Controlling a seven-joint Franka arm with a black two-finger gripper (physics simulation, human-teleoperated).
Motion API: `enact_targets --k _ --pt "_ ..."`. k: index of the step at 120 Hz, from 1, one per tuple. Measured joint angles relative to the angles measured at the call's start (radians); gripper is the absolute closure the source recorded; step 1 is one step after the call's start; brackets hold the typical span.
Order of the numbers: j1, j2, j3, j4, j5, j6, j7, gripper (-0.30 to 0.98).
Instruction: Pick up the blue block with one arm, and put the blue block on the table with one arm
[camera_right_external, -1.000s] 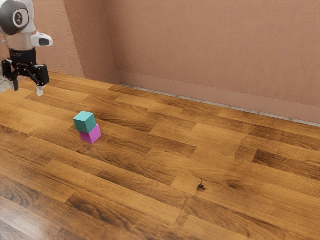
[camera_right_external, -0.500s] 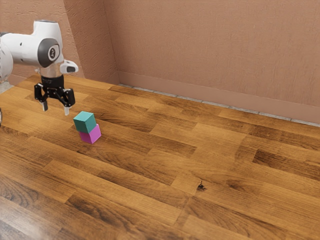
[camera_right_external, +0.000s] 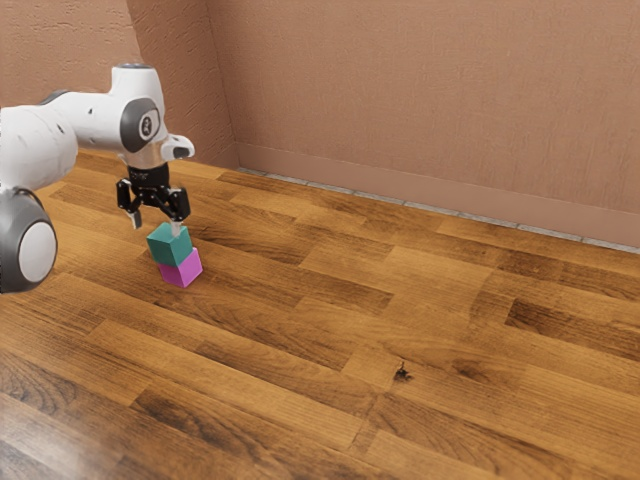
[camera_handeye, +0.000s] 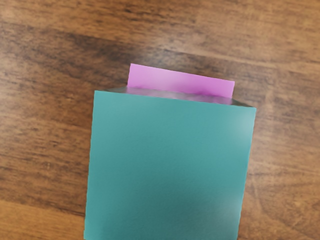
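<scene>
Pincer (camera_right_external: 156, 226) hangs open over blue block (camera_right_external: 167, 246), pink block (camera_right_external: 184, 270) beneath.

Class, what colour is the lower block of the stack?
The lower block is pinkish purple; the exterior view shows it best.

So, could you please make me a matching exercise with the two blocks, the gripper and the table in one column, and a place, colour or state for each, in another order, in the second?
Column one:
1. blue block
2. pink block
3. gripper
4. table

Column two:
A. open, over the stack
B. brown, with a wood grain
C. resting on another block
D. underneath, partly covered from above

Right pairs: 1-C, 2-D, 3-A, 4-B
</scene>
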Motion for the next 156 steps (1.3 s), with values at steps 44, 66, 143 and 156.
enact_targets --k 44,66,143,156 --pt "0.031 0.066 -0.036 0.028 -0.003 0.041 0.003 0.00" --pt "0.036 0.102 -0.043 0.032 -0.003 0.062 0.004 0.00" --pt "0.019 0.117 -0.117 0.103 0.002 0.078 0.003 0.30" --pt "-0.011 0.119 -0.130 0.111 0.004 0.077 0.001 0.30"
